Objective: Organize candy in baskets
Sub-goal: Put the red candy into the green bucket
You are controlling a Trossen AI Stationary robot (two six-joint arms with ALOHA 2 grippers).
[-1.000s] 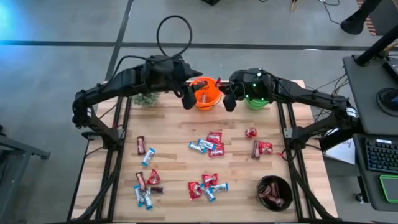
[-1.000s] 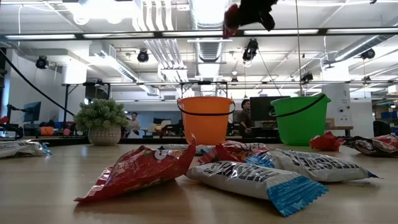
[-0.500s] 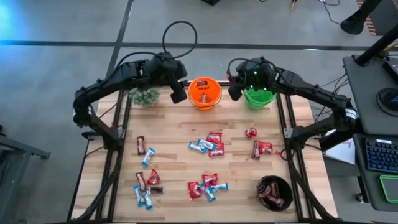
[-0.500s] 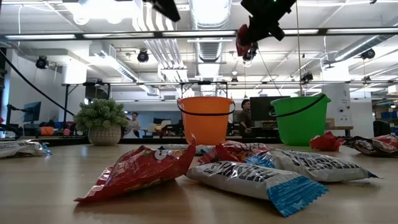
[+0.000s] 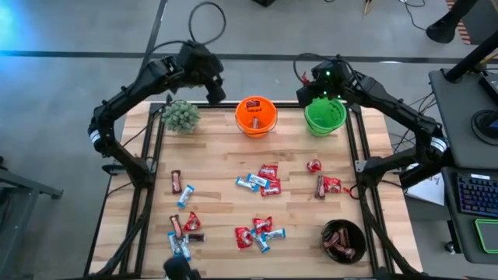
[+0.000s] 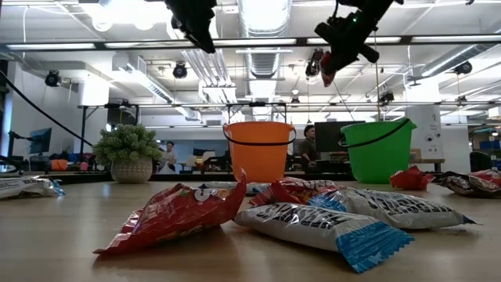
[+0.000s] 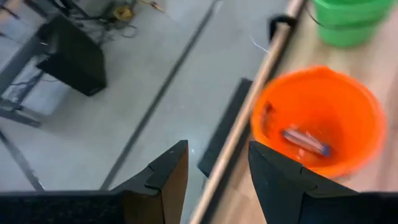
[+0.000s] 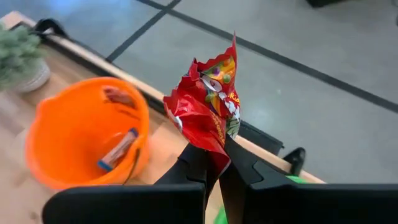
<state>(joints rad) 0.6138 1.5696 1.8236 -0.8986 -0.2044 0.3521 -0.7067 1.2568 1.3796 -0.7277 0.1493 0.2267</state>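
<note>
The right gripper (image 8: 214, 163) is clamped on a red packet (image 8: 208, 115), crinkled shiny foil pinched at its lower end so the rest stands up between the fingers. In the high view this gripper (image 5: 314, 84) hangs at the far rim of the green pail (image 5: 324, 115); in the low view the packet (image 6: 323, 64) dangles high above the desk (image 5: 218, 167), between the two pails but nearer the green one. The step in hand looks like the carry to a drop. The next move probably calls for centring the packet over the green pail's round mouth and then parting the fingers, since the light foil could flutter and land outside the rim. The left gripper (image 7: 214, 171) holds nothing, its fingers spread, and hovers off the desk's far edge beside the orange pail (image 5: 256, 115), whose smooth plastic bowl already holds a couple of bars. The fuzzy plant (image 5: 180, 117) stands at the far left corner. Much candy remains on the pale wooden planks: red packets and blue-and-white bars (image 5: 261, 181) in the middle, another mixed heap (image 5: 260, 231) nearer the front, dark brown bars (image 5: 177, 182) to the left. The black bowl (image 5: 343, 241) at the near right holds several brown-wrapped pieces. The sorting seems well short of finished.
</note>
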